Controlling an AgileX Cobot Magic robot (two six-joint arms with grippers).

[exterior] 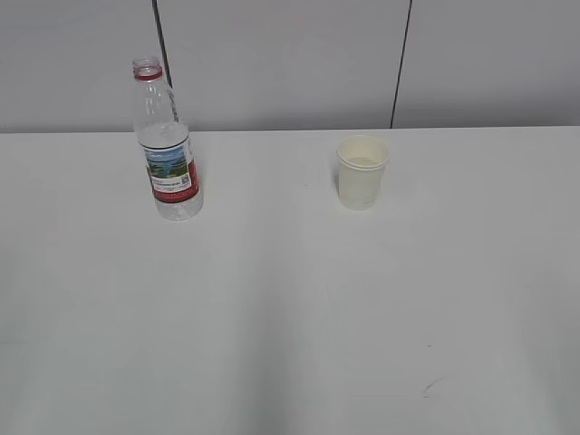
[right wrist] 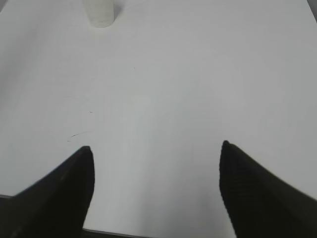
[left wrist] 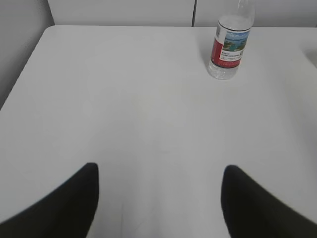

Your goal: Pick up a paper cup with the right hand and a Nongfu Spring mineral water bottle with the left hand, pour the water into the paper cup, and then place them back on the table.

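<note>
**Both grippers wide open, each with its target ahead and off to one side**

The Nongfu Spring mineral water bottle (exterior: 167, 145) stands upright, uncapped, toward the far left of the table (exterior: 272, 317). The paper cup (exterior: 362, 172) stands upright, mouth up, toward the far right, well apart from the bottle. Neither arm shows in the exterior view.

In the left wrist view, the left hand's gripper (left wrist: 158, 198) has its fingers spread wide with nothing between them. The bottle (left wrist: 229, 47) lies well ahead of it and to the right of its centre line, with its long axis vertical.

In the right wrist view, the right hand's gripper (right wrist: 156, 191) is likewise spread wide and empty. The cup (right wrist: 100, 12) sits far ahead at the top edge of the view, to the left of centre, only its lower part showing. A small dark scratch (right wrist: 79, 134) marks the table near the left finger.

Judging from this, no grasp has begun. Each arm is nearer its own object, and each would need to travel forward and steer inward before closing around an upright body from the side.
</note>
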